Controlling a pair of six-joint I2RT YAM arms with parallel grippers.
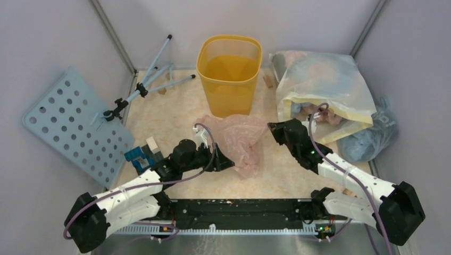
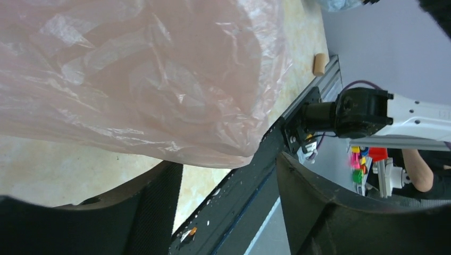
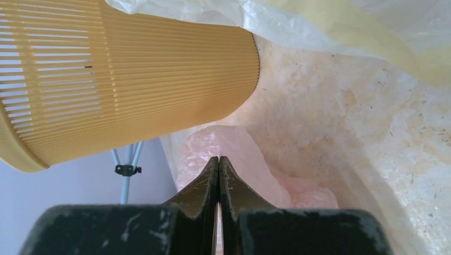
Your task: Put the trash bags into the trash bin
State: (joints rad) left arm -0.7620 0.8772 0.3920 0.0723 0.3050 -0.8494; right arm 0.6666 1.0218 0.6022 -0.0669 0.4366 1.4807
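Note:
The pale pink trash bag [image 1: 239, 139] lies crumpled on the table in front of the yellow-orange trash bin [image 1: 230, 71], which stands upright and empty at the back. My left gripper [image 1: 228, 162] is open at the bag's near left edge. In the left wrist view the bag [image 2: 138, 79] bulges just beyond the spread fingers [image 2: 154, 202], and nothing sits between them. My right gripper [image 1: 271, 127] is shut at the bag's right corner, which lies on the table beyond its tips. In the right wrist view the closed gripper [image 3: 219, 159] points at the pink film [image 3: 250, 164], with the bin [image 3: 122, 74] above.
A large whitish-yellow sack [image 1: 319, 85] and a grey-blue bag [image 1: 372, 135] lie at the right. A pale blue pegboard [image 1: 74, 125] and a tripod [image 1: 149, 79] lean at the left. A blue clamp [image 1: 141, 155] sits by the left arm. A small wooden block [image 1: 267, 81] lies beside the bin.

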